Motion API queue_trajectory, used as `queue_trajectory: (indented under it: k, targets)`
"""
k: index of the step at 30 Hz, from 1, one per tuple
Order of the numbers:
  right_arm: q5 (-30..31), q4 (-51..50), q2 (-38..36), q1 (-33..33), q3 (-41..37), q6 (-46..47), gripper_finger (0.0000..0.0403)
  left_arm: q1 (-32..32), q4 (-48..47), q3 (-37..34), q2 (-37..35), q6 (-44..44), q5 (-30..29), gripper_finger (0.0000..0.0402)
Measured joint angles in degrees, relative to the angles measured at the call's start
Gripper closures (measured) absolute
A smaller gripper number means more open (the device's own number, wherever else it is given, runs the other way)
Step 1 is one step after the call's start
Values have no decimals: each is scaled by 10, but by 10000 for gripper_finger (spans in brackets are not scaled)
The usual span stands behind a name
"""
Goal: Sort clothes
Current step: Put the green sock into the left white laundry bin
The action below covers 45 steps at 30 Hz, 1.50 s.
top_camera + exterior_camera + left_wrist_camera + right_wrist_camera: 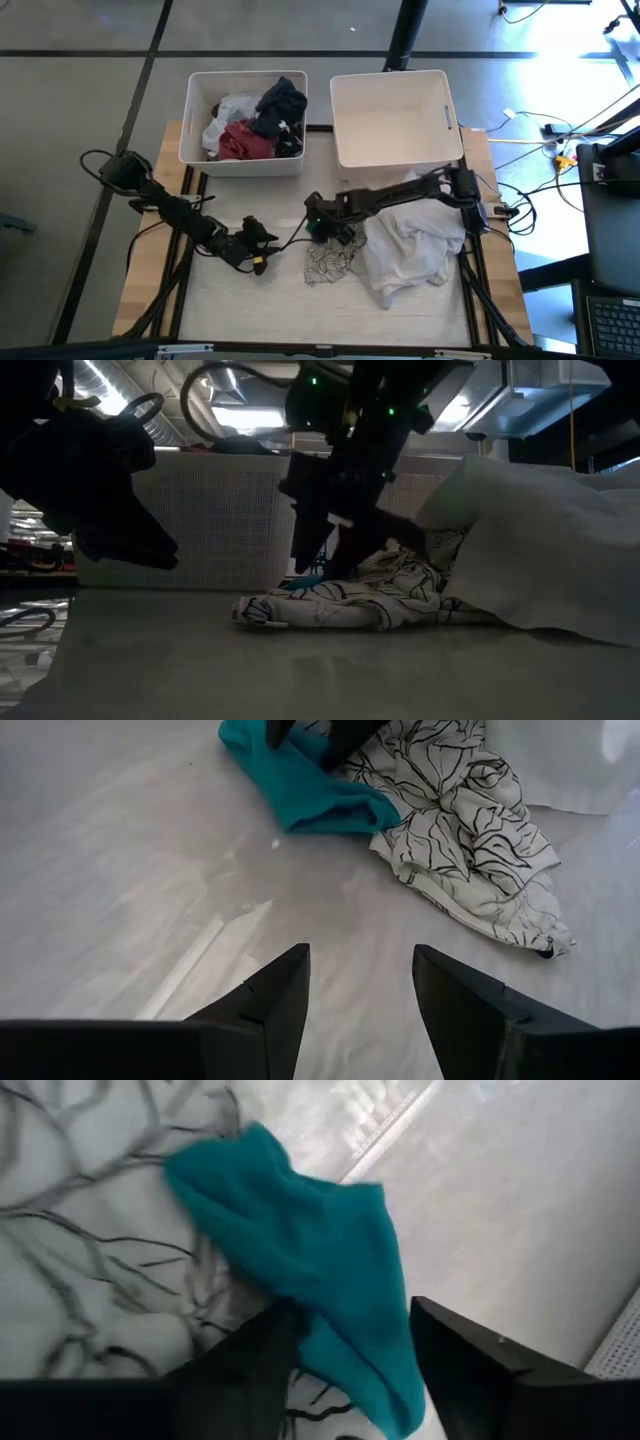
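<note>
On the pale tabletop [150,290] the sorting looks partly done: the left bin [195,150] already holds maroon, dark and light garments, while the right bin [345,150] is empty. A white garment [410,250], a black-patterned white cloth [328,262] and a teal piece [300,785] lie loose. The right hand [345,1370] straddles the teal piece, fingers apart, not yet clamped; the left hand [360,995] hovers nearby, fingers apart and empty.

Grey tiled floor [80,40] with dark seams; pale wooden surface [145,290]; cables and laptop [612,320] at right; ceiling ductwork [540,390] overhead.
</note>
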Motion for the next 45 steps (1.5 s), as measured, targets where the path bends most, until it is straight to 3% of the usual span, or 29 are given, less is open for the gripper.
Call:
queue_trajectory:
  k: [12, 14, 22, 27, 33, 39, 45]
  targets:
    - [-41, 29, 0, -32, -13, -4, 379, 0, 0, 0, 0, 2, 0, 233]
    - [-40, 31, 0, -32, -13, -12, 394, 0, 0, 0, 0, 2, -1, 233]
    - [-20, -4, -14, -25, 35, -41, 396, 0, -1, 0, 0, 2, -1, 233]
    - [-6, -31, -31, -23, 119, -73, 392, 0, -1, 0, 0, 8, -1, 233]
    - [52, -40, -45, -28, 238, -135, 390, 0, -1, 0, 0, 8, -2, 233]
    - [83, 0, -47, -51, 330, -184, 390, 0, -1, 0, 0, 8, -2, 233]
    - [90, 44, -47, -106, 350, -186, 389, 0, -1, 0, 0, 7, -2, 233]
